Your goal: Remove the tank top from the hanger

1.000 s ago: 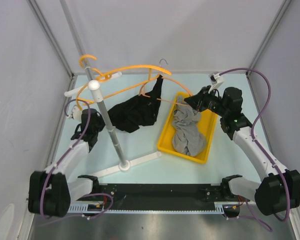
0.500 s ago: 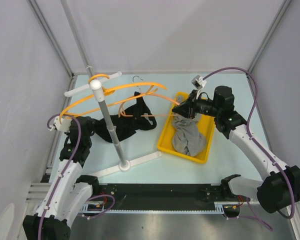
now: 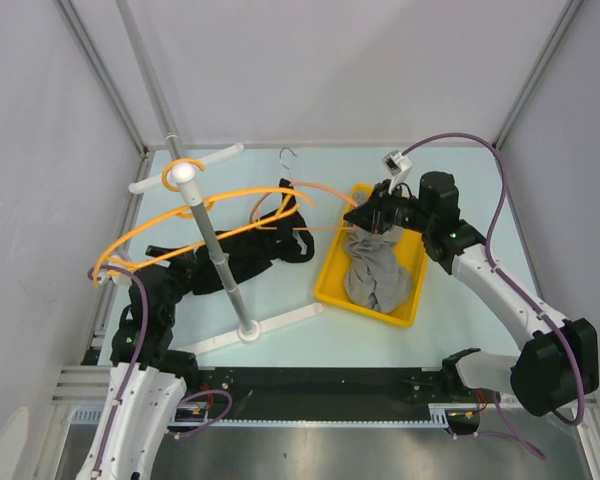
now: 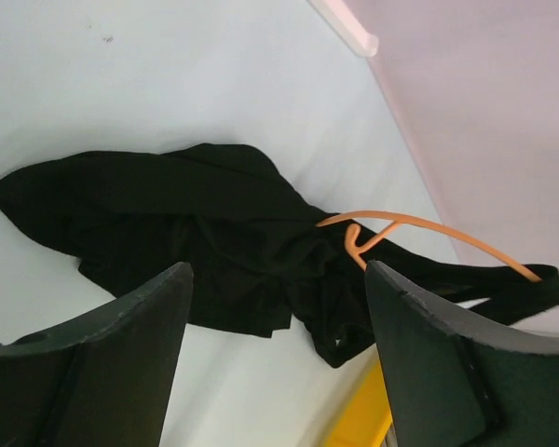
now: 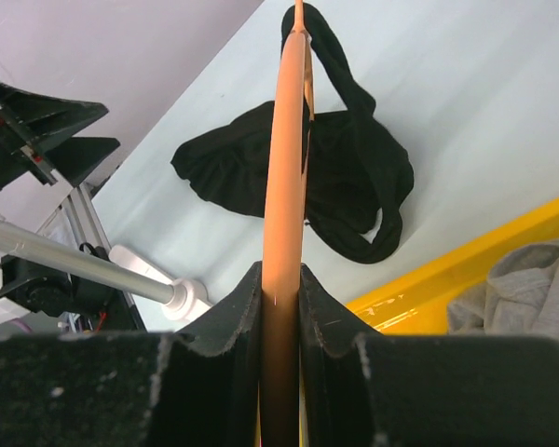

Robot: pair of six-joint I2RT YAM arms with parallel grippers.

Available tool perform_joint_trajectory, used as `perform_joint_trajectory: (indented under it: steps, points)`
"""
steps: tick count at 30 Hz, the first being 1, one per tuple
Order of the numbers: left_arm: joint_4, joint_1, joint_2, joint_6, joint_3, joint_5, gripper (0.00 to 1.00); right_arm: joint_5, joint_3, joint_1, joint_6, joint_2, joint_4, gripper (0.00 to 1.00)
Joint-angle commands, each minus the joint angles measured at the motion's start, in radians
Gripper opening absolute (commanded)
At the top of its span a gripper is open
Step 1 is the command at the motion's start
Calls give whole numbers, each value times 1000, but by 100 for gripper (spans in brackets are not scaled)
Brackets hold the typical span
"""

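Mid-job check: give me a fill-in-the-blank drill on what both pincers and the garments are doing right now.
The right pincer is ____ on the orange plastic hanger.
The left pincer is ____, holding nothing.
The crumpled grey garment lies in the ____ plastic tray.
Missing: shut; open; yellow.

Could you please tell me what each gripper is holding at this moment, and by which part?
Right gripper: clamped on one arm of the orange hanger, near its end. Left gripper: open, holding nothing.
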Motion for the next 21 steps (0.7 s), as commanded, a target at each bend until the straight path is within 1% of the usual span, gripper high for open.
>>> perform_joint_trajectory:
  steps: [1,2,3,4,5,6,9,11,15,18,21]
  points:
    - [13,4,-30,68,-15,35,78,3,52,-6,27,8,101,0]
    - [28,4,-34,73,-22,58,78,3,52,-7,27,8,101,0]
    - [95,5,-50,84,-50,90,77,1,51,-10,29,7,101,0]
    - [140,5,-57,128,-65,134,74,-2,51,-12,26,5,101,0]
    - [177,4,-65,145,-79,228,73,-3,51,-12,26,5,101,0]
    - [229,5,-85,156,-91,257,73,-8,51,-17,26,7,99,0]
    - [278,4,-129,185,-133,319,80,-20,49,-18,17,5,90,0]
    - [259,5,-148,186,-125,308,82,-22,49,-20,6,2,82,0]
    - [245,5,-171,223,-94,334,83,-20,48,-20,1,1,79,0]
    - [272,5,-206,236,-106,420,87,-23,40,-18,7,2,91,0]
    - [288,5,-219,240,-93,471,88,-28,38,-20,7,7,91,0]
